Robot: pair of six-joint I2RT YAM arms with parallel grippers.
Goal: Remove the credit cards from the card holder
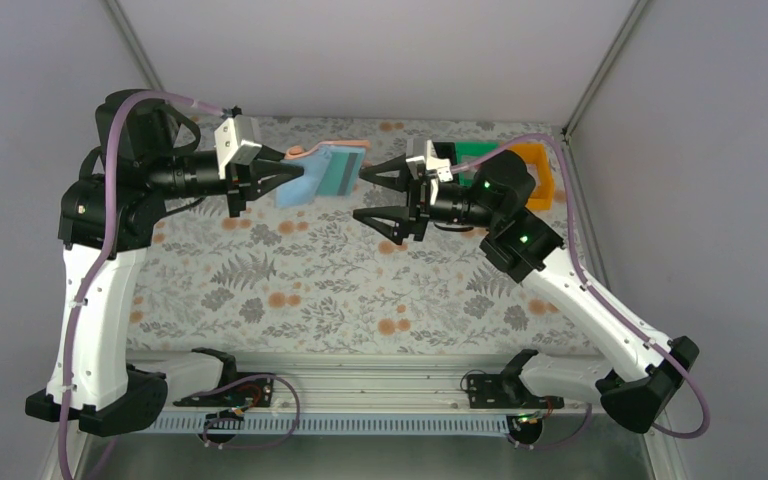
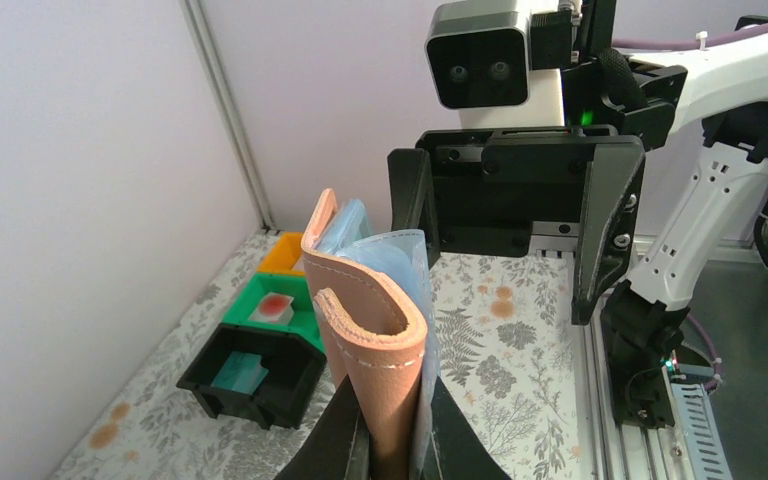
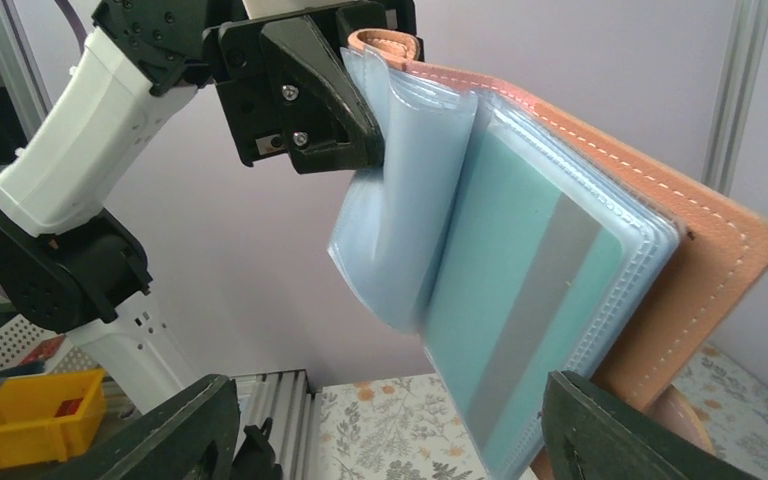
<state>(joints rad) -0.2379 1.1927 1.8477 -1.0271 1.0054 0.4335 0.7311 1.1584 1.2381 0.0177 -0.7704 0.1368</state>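
top view: card holder (image 1: 325, 172) up off the floral table (image 1: 290, 290), pinched tight in left gripper (image 1: 285, 178); right gripper (image 1: 363, 194) spread wide just beside its free edge.
left wrist: teal card (image 2: 238, 372) in black bin (image 2: 250, 405), red-marked card (image 2: 275, 307) in green bin (image 2: 305, 300).
right wrist: teal striped card (image 3: 520, 300) in the holder's clear sleeve, between wide fingers (image 3: 610, 430).

The card holder (image 3: 710, 270) is salmon-tan outside, pale blue inside. Its teal credit card (image 3: 505, 280) bears a grey stripe.
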